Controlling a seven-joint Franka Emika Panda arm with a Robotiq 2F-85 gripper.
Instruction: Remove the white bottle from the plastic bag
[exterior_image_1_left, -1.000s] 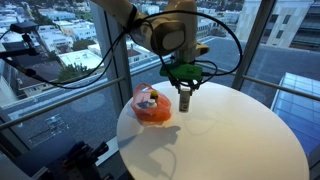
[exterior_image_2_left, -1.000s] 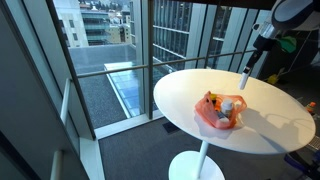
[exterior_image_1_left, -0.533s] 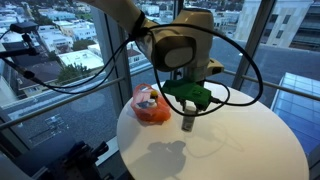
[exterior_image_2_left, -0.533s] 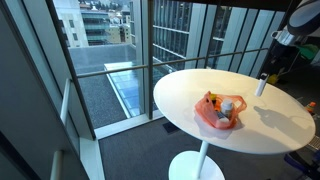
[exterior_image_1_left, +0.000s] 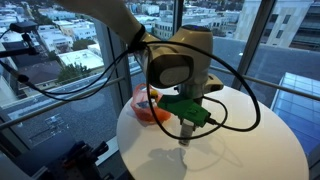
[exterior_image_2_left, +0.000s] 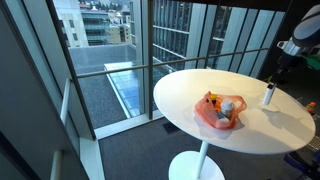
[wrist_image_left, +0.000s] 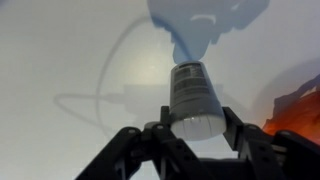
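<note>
1. Since a second ago, the white bottle (exterior_image_1_left: 186, 131) had come down and moved away from the plastic bag (exterior_image_1_left: 150, 108); earlier it hung higher, just beside the bag
2. Seen from the wrist view, the fingers (wrist_image_left: 125, 150) were closed on the white bottle (wrist_image_left: 194, 95) from both sides, drawn in only to its width, with its far end pointing down at the surface (wrist_image_left: 70, 60)
3. In an exterior view the bottle (exterior_image_2_left: 268, 95) stood upright, well apart from the bag (exterior_image_2_left: 218, 112) and near the surface's rim; half a second ago it was a little higher
4. Its lower end was close to the round white surface (exterior_image_1_left: 255, 140), with its shadow right under it; whether the two touched could not be told
5. The orange bag had stayed crumpled where it lay, with a pale object (exterior_image_2_left: 228, 104) inside it
6. The arm (exterior_image_1_left: 175, 65) had leaned lower, covering part of the bag
</note>
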